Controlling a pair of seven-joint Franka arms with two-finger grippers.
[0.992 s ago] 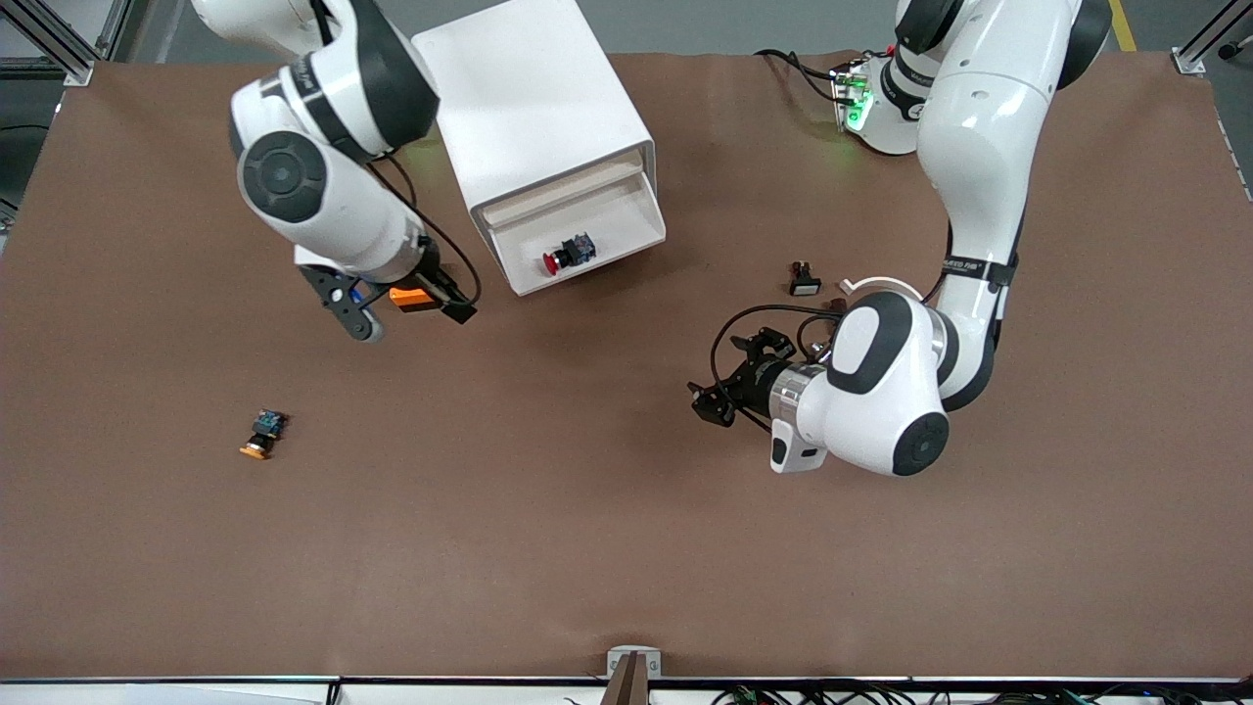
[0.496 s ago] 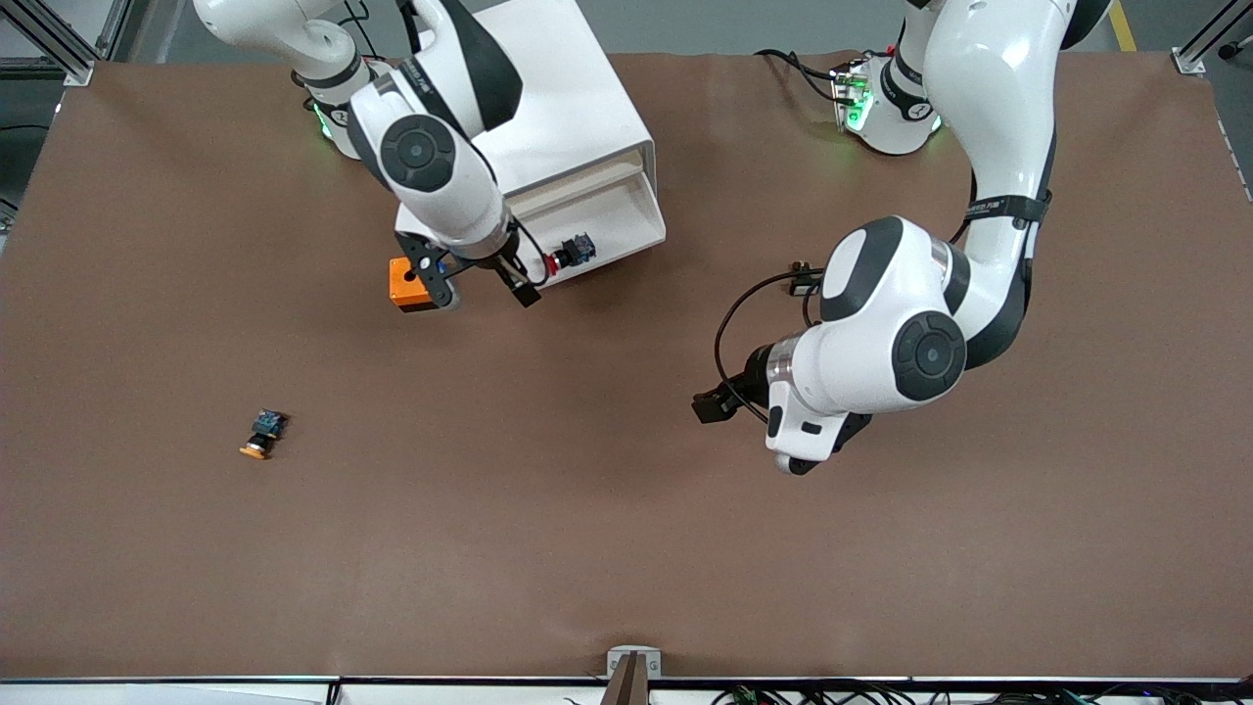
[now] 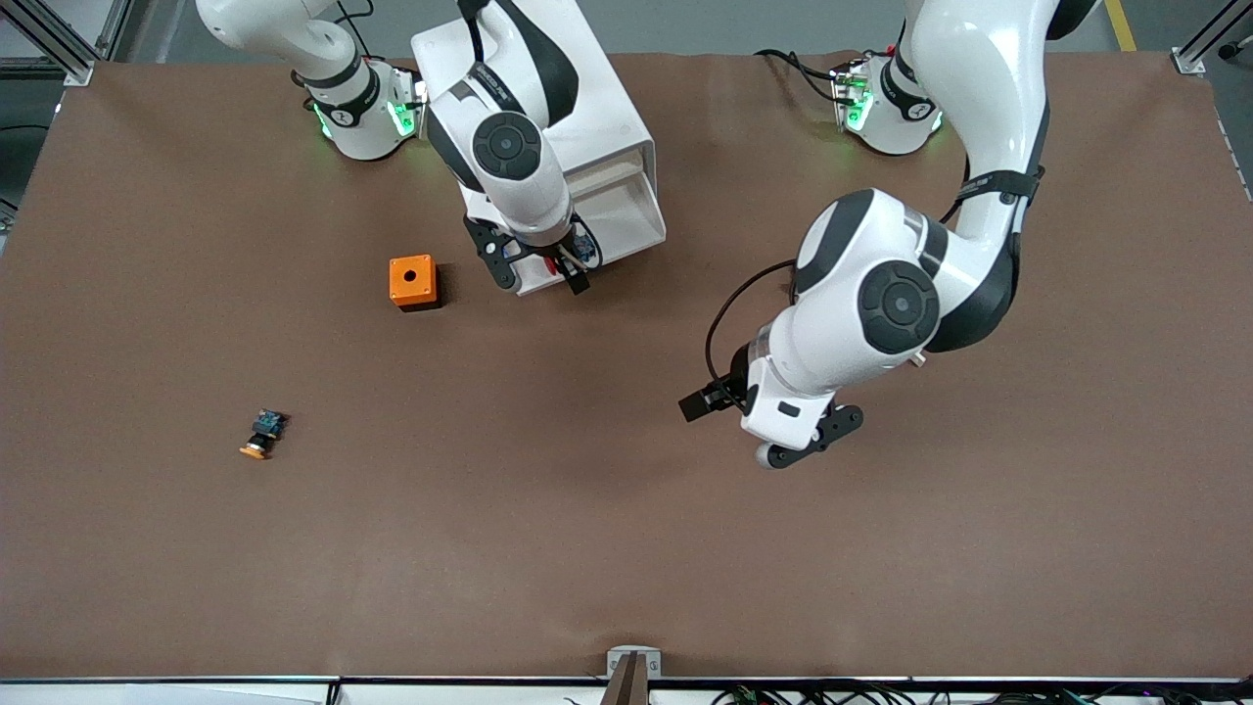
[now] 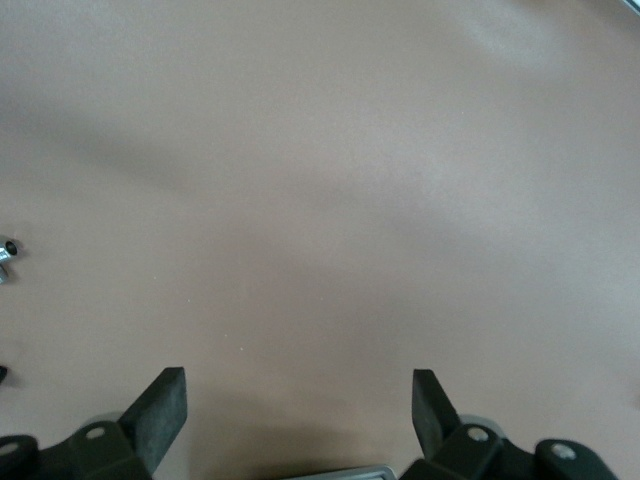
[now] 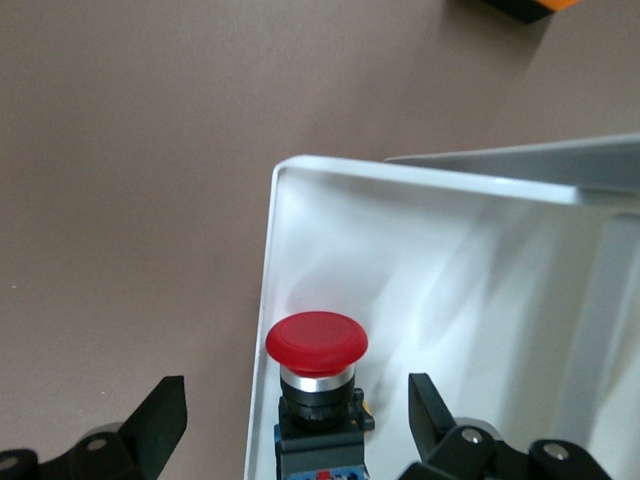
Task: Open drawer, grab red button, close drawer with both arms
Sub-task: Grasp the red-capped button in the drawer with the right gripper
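Two white arms work at one brown table (image 3: 626, 548). On it stand one white cabinet (image 3: 548, 88) and one orange cube (image 3: 412, 282) with a round hole, and two push buttons are in sight: one with a red cap and one with an orange cap (image 3: 260, 436), the latter lying alone toward the right arm's end, nearer the front camera than the cube.

The right arm bends down steeply over the cabinet's front, its wrist pointing at the pulled-out drawer (image 3: 626, 230). The right gripper (image 3: 536, 264) hangs over the drawer's front corner with its fingers (image 5: 160, 415) spread wide, holding nothing. The red button (image 5: 316, 352) lies inside the drawer against its front wall, between the two spread fingers in the wrist view.

The left arm folds at the elbow, and the left gripper (image 3: 764, 423) hovers over bare table, well apart from the cabinet, fingers (image 4: 160, 405) apart and empty.
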